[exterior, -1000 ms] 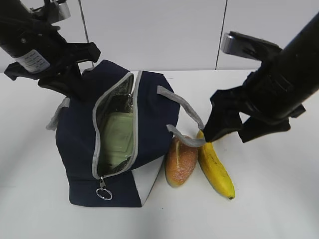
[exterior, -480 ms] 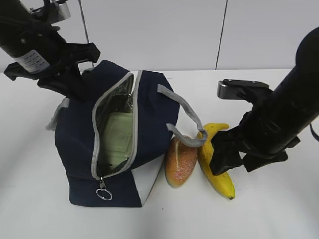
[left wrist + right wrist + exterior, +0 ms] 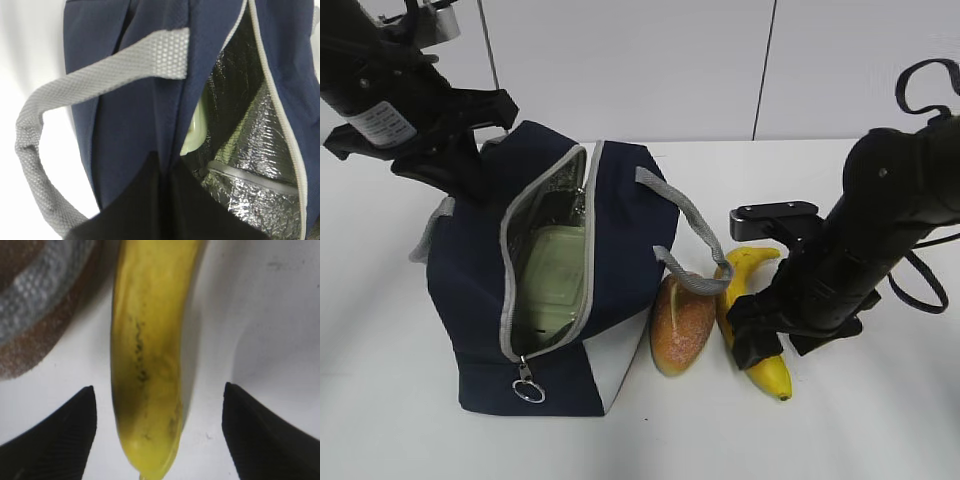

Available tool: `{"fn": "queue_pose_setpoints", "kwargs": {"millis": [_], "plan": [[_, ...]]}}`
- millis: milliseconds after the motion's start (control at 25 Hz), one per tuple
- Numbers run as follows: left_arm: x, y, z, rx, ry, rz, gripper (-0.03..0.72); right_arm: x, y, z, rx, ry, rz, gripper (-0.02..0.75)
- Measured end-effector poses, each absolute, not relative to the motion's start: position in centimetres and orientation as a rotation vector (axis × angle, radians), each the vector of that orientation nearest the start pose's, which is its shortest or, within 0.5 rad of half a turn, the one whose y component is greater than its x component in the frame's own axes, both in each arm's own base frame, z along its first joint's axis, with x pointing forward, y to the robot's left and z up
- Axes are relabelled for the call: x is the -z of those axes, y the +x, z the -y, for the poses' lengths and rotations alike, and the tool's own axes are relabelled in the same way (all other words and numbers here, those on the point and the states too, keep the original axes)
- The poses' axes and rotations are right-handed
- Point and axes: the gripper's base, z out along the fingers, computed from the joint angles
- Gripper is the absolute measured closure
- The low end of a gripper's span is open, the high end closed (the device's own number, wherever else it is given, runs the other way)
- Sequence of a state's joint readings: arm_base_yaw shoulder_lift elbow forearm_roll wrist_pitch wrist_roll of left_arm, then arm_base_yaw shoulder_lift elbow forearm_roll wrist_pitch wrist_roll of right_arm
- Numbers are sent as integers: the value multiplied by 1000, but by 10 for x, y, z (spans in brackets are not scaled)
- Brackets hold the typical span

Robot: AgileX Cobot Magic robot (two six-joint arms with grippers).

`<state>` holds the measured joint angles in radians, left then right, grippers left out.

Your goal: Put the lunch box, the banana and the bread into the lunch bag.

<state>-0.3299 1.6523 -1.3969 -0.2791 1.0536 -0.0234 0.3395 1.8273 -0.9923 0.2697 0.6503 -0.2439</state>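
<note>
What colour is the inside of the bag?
Shiny crinkled silver, lining the lunch bag; the left wrist view shows it best.

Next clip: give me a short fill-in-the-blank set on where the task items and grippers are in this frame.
1. The lunch box lies inside the ____.
2. The right gripper is open, with its fingers on either side of the ____.
3. The bread lies on the table between the lunch bag and the ____.
4. The left gripper is shut on the bag's navy ____.

Missing words: lunch bag; banana; banana; fabric
</note>
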Motion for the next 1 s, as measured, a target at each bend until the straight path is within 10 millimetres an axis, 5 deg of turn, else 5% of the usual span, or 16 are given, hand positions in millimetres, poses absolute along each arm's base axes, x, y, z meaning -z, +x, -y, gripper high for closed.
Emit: {"fn": "queue_pose_setpoints", "kwargs": {"millis": [360,680,1000], "plan": [[-298,318,132,450,299,-2795,691,-138,327,-130,-268,-584,-2884,165],[-298,318,131,446,300,-2795,691,-134,329,-131,-268,-590,-2904,427],[-298,319,131,445,301,-2795,691,-148,332,-116,-61,-582,-2995,437]]}}
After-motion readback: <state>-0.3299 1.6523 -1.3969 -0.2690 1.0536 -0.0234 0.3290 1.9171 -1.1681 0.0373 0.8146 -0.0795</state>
